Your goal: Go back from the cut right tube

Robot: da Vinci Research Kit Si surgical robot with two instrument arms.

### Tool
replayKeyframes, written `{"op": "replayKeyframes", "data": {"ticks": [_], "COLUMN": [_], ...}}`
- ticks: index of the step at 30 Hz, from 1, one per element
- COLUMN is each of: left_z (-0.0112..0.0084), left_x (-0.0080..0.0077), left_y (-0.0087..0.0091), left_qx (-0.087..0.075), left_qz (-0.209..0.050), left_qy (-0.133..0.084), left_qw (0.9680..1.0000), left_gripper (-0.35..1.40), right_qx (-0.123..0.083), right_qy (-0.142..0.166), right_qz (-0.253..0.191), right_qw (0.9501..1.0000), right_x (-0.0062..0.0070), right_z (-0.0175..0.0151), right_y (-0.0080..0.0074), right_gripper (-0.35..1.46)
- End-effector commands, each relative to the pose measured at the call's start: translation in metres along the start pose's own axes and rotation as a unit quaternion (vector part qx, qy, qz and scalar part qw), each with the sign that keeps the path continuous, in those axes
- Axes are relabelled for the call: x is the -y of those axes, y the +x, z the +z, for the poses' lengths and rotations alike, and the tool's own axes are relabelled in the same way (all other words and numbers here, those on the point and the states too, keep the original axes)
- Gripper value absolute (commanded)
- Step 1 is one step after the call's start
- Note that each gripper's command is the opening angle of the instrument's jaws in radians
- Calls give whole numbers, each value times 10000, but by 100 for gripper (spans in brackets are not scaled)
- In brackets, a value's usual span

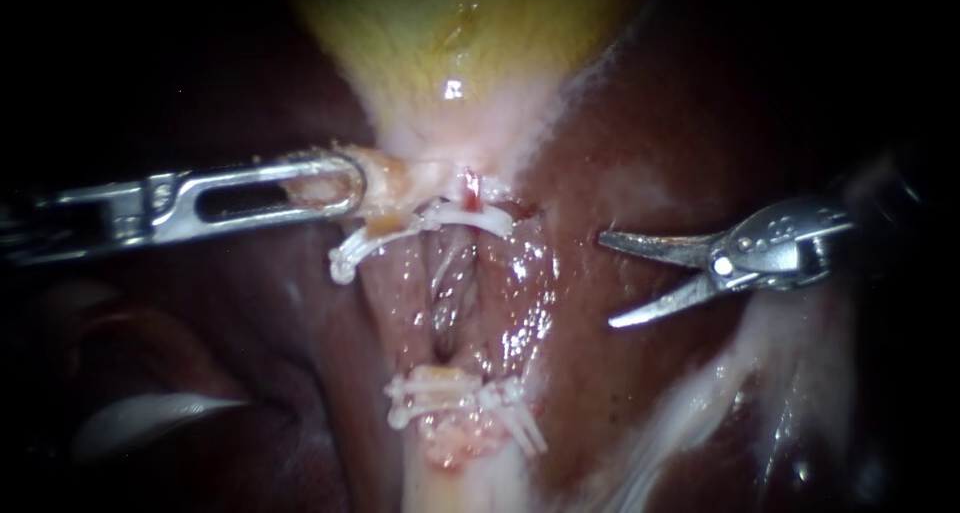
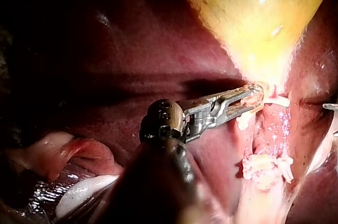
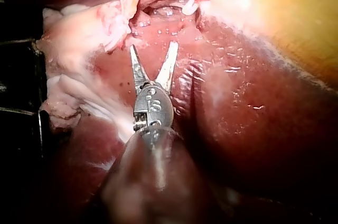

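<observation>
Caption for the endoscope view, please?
Left instrument holds the gallbladder at its neck; right instrument, jaws open, sits clear of the clips.

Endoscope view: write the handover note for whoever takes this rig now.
Left instrument: jaws shut on the gallbladder at its neck.
Right instrument: blades open and empty, over the liver, beside the cut and clear of it.
Done: the tube is parted between the upper clips and the lower clips.
Left to do: probably draw the right instrument farther back along its shaft.
</observation>
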Motion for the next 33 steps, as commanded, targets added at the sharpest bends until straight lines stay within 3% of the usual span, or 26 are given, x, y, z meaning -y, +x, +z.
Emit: {"op": "replayKeyframes", "data": {"ticks": [1, 17, 33], "left_z": [5, 60, 70], "left_x": [-3, -35, -38], "left_y": [3, 28, 35], "left_qx": [-5, -95, -175], "left_qz": [39, 121, 140], "left_qy": [-30, -155, -145], "left_qw": [10000, 9998, 9996], "left_gripper": [-35, -35, -35], "right_qx": [-2, -3, -4], "right_qy": [1, 9, 10], "right_qz": [0, -5, -5], "right_qw": [10000, 10000, 10000], "right_x": [0, 2, 3], "right_z": [0, -3, -4], "right_y": [0, -1, -1], "right_gripper": [145, 145, 145]}}
